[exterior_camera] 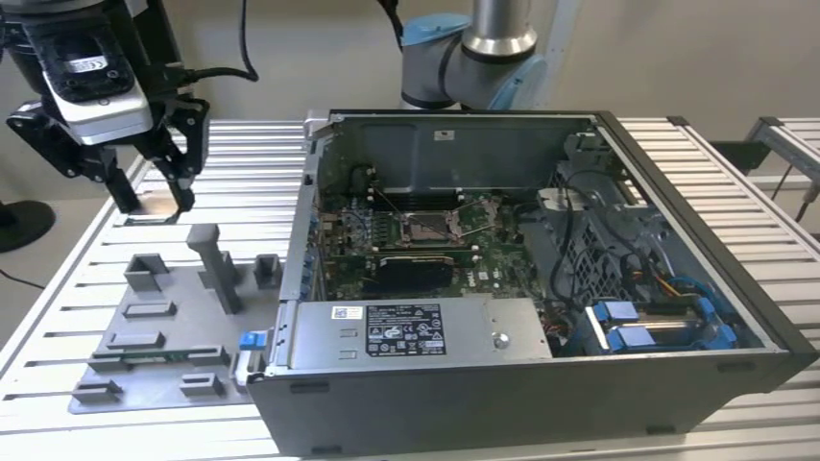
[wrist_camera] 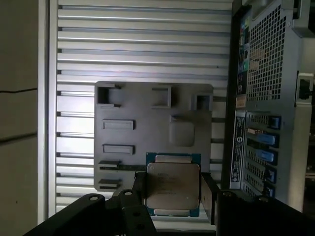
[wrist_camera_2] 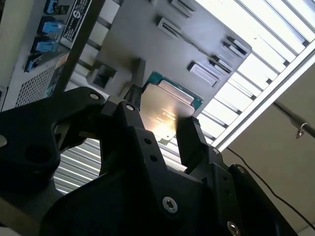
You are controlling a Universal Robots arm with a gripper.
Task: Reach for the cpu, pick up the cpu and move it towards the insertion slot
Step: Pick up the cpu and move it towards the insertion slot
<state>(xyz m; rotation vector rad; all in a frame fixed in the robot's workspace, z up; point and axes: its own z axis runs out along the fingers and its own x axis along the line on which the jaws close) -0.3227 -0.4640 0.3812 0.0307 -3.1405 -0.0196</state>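
The cpu [wrist_camera: 172,183] is a flat square chip with a silvery lid and a green rim. It sits between my gripper's [wrist_camera: 172,192] two black fingers [wrist_camera: 207,192], which are shut on its opposite edges. In the second wrist view the cpu [wrist_camera_2: 166,112] hangs in the gripper [wrist_camera_2: 161,122] above the grey fixture plate [wrist_camera_2: 147,39]. In the exterior view the gripper [exterior_camera: 156,204] is at the far left, over the table behind the plate, with the pale cpu [exterior_camera: 156,200] between its tips. The insertion slot [exterior_camera: 429,227], a metal-framed socket on the green board, lies inside the open computer case to the right.
The open computer case [exterior_camera: 717,298] fills the exterior view's right, its left wall [exterior_camera: 307,202] standing between the gripper and the socket. A grey fixture plate [exterior_camera: 154,336] with upright blocks and pockets lies on the slatted table [exterior_camera: 77,279]. The arm's base [exterior_camera: 494,38] rises behind the case.
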